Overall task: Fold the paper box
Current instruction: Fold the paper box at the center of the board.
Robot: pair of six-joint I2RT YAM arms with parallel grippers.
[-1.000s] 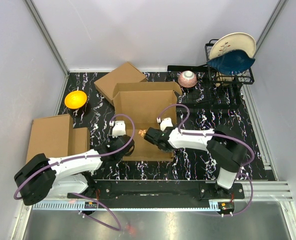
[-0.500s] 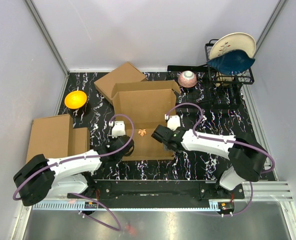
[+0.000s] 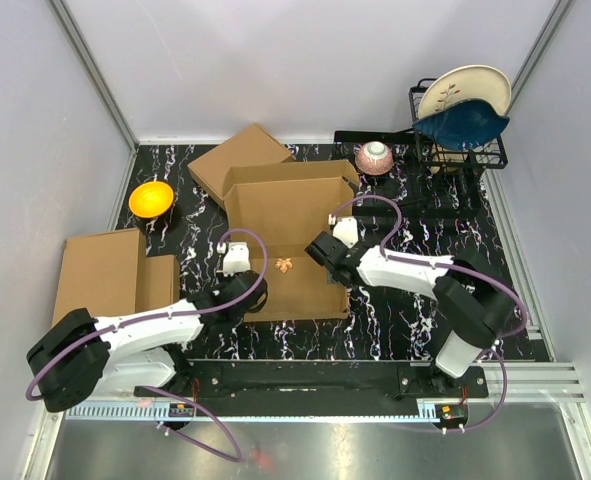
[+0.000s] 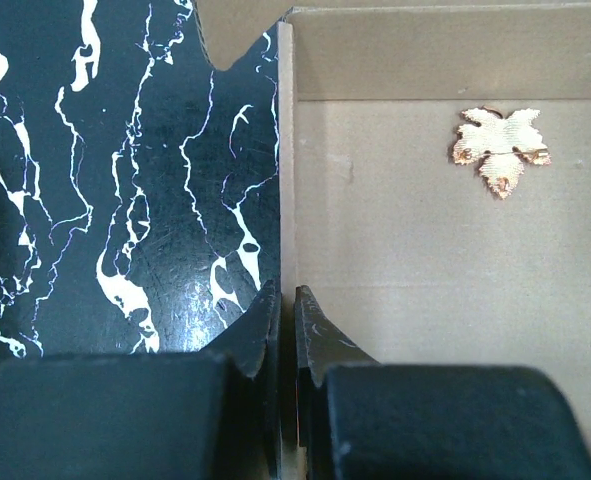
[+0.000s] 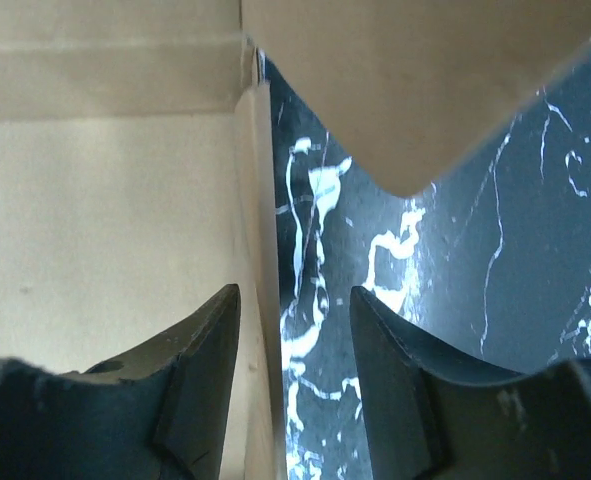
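The paper box (image 3: 285, 215) sits half-formed at the middle of the black marbled table (image 3: 395, 320), its back wall raised. The left gripper (image 4: 285, 300) pinches the box's left side wall, jaws closed on the cardboard edge. The right gripper (image 5: 295, 300) stands open astride the right side wall, one finger inside, one outside. A leaf sticker (image 4: 499, 148) marks the box floor.

No readable text, orange leaf mark (image 4: 498, 150) inside the paper box (image 4: 425, 260)
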